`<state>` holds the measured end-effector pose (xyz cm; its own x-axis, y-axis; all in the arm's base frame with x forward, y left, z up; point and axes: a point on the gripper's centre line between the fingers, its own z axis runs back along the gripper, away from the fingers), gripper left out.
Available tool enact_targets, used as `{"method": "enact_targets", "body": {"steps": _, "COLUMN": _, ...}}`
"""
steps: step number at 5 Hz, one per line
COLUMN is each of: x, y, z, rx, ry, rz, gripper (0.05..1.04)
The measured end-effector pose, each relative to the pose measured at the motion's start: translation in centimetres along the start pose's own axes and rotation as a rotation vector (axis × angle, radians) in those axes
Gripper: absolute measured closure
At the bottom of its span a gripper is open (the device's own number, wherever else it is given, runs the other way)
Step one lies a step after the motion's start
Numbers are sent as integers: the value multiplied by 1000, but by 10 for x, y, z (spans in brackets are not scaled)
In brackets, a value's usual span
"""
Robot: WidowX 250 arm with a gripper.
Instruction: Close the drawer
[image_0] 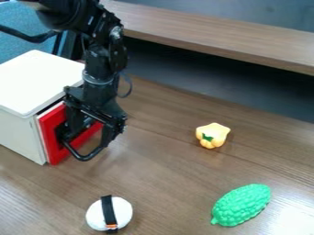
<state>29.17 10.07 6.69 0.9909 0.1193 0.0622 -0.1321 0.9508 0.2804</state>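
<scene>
Drawer [51, 134] sits at the left of the camera view, its red front facing the open table [162, 176], and it looks nearly shut to me — there's just a narrow dark gap between that front and the white cabinet [40, 82]. The gripper [91, 134] hangs right in front of it, spread wide, with red showing through between its two sides and what looks like a black handle [85, 158] curving out just below. Can't tell if it's actually touching the front, or whether the handle has any part between the fingers. For the push itself, I'd go straight in toward the cabinet, square to the red front and close to its middle, so the drawer doesn't skew and bind. Keep it slow and even, and ease off once the front seats, otherwise the whole cabinet might slide. Main thing I'd watch is that handle — if the gripper is hooked in it, backing off could tug the drawer open again, so clear the loop first, then retreat. Seems like only a short shove is needed.
</scene>
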Motion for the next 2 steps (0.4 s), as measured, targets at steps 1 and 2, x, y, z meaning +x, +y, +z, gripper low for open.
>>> {"method": "enact_targets", "body": {"steps": 1, "x": -1, "y": 5, "z": -2, "rx": 28, "ry": 3, "rz": 1, "gripper": 83}}
{"method": "enact_targets", "body": {"steps": 2, "x": -6, "y": 13, "z": -6, "rx": 44, "ry": 6, "rz": 13, "gripper": 83}}
